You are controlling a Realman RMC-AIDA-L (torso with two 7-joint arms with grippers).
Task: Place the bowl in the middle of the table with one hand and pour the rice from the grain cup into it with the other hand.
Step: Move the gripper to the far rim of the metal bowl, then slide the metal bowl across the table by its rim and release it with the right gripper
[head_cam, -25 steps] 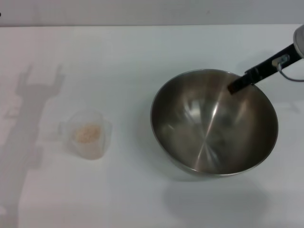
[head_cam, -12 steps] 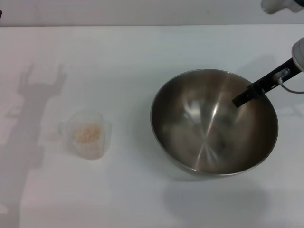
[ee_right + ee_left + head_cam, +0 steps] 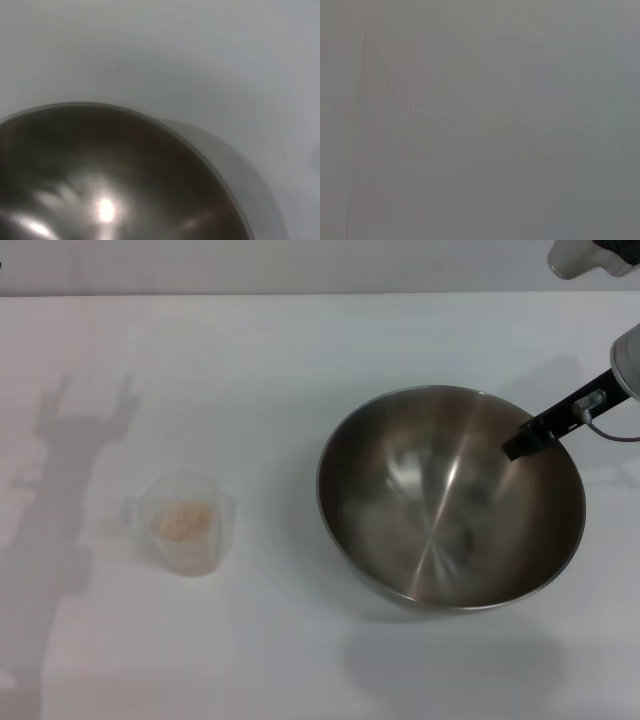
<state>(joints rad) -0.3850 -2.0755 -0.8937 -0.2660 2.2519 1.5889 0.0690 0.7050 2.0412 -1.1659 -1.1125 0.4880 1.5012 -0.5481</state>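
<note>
The stainless-steel bowl (image 3: 452,498) stands on the white table (image 3: 300,350), right of the middle, and it is empty. It also fills the lower part of the right wrist view (image 3: 100,190). My right gripper (image 3: 522,444) reaches in from the right as a thin black bar, its tip just over the bowl's far right rim. The clear grain cup (image 3: 185,523) stands upright at the left, with the beige rice (image 3: 182,520) inside it. My left gripper is out of view; only its shadow lies on the table at the left.
The left wrist view shows only a plain grey surface. A white part of the robot (image 3: 590,254) sits at the top right corner. Bare table lies between cup and bowl.
My right gripper has drawn back to the right, from inside the bowl towards its rim. The bowl and the cup have not moved.
</note>
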